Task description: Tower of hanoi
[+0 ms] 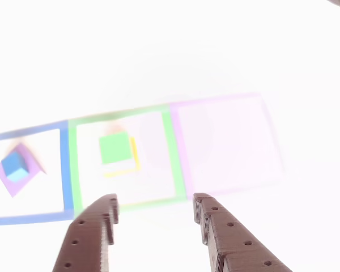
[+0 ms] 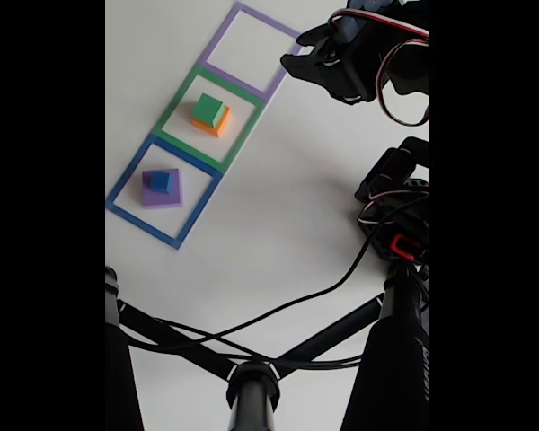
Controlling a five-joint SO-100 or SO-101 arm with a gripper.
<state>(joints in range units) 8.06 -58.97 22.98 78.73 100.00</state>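
Tower of hanoi blocks sit split across two of the three flat square outlines; none is in the gripper.

Other view (rides with the gripper, heavily overexposed): the two brown fingers (image 1: 90, 238) come up from the bottom edge, spread wide with nothing between them; the gripper (image 1: 156, 205) is above the lower border of the green outline (image 1: 72, 170). Inside that outline the green block (image 1: 114, 148) lies on the orange-yellow block (image 1: 135, 156), of which only a thin yellow edge shows. To the left, in the blue outline (image 1: 64, 170), the small blue cube (image 1: 14, 164) rests on the purple block (image 1: 22, 175), both turned diagonally. To the right, the purple outline (image 1: 178, 147) holds no block. Colours washed out; finer detail cannot be read.

Fixed view (looking down, arm at upper right): same layout confirmed. Blue cube on purple block in the blue outline, nearest the camera; green block on orange-yellow block in the middle outline; the purple outline at the far end is bare. The gripper hangs near that far end, apart from all blocks; its opening cannot be judged from this angle. A black cable (image 2: 278, 310) trails across the white table (image 2: 278, 215), and black stand legs (image 2: 171, 337) cross the bottom.

Judgement on progress: partway. Two two-block stacks, each correctly ordered small on large, but no single four-block tower yet. Several moves remain, likely next a lift of one of the upper blocks.
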